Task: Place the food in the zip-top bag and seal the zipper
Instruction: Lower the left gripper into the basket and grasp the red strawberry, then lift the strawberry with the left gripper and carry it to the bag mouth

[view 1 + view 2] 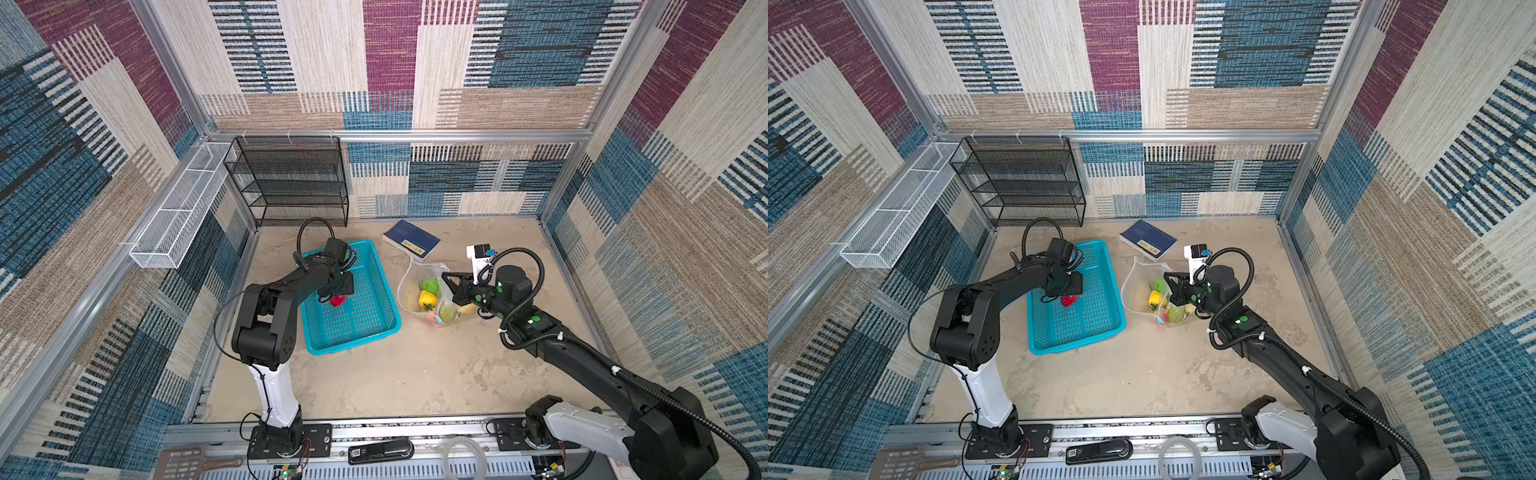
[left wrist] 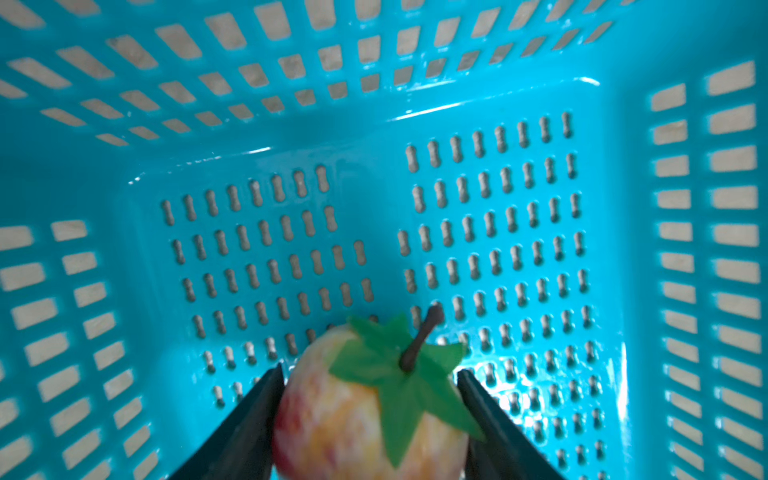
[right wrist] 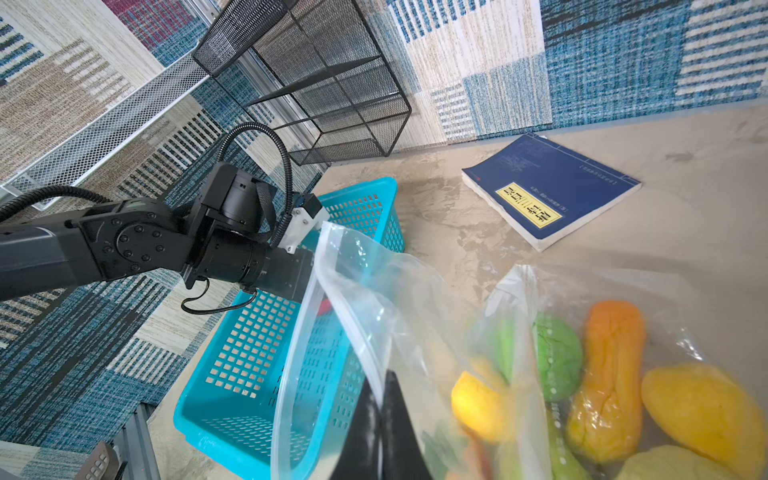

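Observation:
A red and yellow apple (image 2: pixel 353 415) with a green leaf lies in the teal basket (image 2: pixel 249 124). My left gripper (image 2: pixel 370 370) is down in the basket, open, with one black finger close on each side of the apple. Both top views show the apple (image 1: pixel 337 300) under that gripper (image 1: pixel 334 293). The clear zip-top bag (image 3: pixel 415 299) lies to the right of the basket, its mouth held up. My right gripper (image 3: pixel 380 374) is shut on the bag's edge near the whitish zipper (image 3: pixel 291 353). Inside the bag are a green ball (image 3: pixel 557 357), an orange piece (image 3: pixel 611 374) and yellow fruit (image 3: pixel 702 411).
A blue book (image 1: pixel 411 240) lies behind the bag. A black mesh shelf (image 1: pixel 291 183) stands at the back left wall, with a white wire tray (image 1: pixel 178 208) fixed on the left wall. The basket's (image 1: pixel 374 328) walls surround my left gripper.

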